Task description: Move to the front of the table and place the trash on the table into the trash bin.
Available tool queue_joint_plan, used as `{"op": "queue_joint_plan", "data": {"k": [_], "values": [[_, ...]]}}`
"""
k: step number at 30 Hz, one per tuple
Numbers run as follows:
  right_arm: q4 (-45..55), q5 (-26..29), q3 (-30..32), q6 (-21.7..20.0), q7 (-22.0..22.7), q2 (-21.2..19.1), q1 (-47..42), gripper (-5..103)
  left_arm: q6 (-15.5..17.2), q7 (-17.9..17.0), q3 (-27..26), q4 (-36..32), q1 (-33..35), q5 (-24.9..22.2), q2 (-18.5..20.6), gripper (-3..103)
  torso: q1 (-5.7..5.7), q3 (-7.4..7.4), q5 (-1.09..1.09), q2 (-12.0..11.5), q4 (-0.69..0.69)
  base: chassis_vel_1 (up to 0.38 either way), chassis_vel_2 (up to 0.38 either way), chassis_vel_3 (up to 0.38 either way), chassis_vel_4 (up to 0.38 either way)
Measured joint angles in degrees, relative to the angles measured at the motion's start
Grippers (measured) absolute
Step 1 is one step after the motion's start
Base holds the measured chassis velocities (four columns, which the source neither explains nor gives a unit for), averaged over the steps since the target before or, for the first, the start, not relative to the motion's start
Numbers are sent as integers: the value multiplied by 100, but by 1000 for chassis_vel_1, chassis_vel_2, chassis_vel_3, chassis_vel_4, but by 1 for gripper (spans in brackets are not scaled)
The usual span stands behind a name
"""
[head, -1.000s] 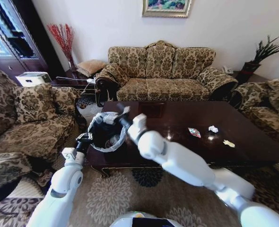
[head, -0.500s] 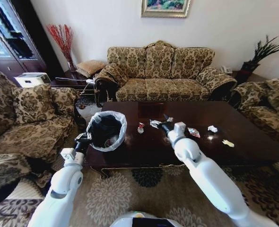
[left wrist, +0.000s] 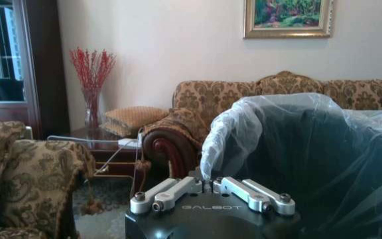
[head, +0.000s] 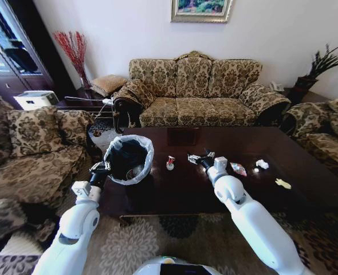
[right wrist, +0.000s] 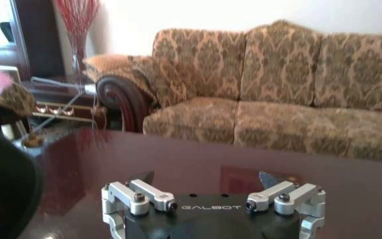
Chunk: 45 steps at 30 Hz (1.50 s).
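Between the spread, empty fingers of the right gripper (head: 199, 157), only dark table (head: 306, 189) is seen; 1 second earlier this arm was over the trash bin (head: 129, 158), so 1 piece is judged dropped. Left gripper (head: 99, 167) fingers are closed on the bag-lined rim. Small bright wrappers, white tissue and a yellowish scrap (head: 283, 183) remain on the table.

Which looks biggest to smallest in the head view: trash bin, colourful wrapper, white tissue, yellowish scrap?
1. Trash bin, clearly largest.
2. Colourful wrapper.
3. White tissue and yellowish scrap look alike; I cannot rank them.
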Motion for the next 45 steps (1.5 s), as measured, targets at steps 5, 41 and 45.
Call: {"op": "queue_joint_plan", "data": {"k": [5, 41, 45], "values": [[-539, -75, -339, 401, -183, 165, -14, 100, 92, 29, -30, -83, 34, 9, -13, 3, -11, -4, -1, 1, 1, -8, 12, 15, -8], [-3514, -77, -1101, 1171, -687, 1490, 1140, 70, -61, 319, 18, 12, 19, 176, -58, 3, -10, -4, -1, 1, 1, 11, 8, 9, 9], [-3740, -79, -1098, 1196, -734, 1598, 1173, 53, -72, 330, 27, 34, 1, 176, -56, 3, -9, -4, -1, 1, 0, 0, 0, 0, 0]]}}
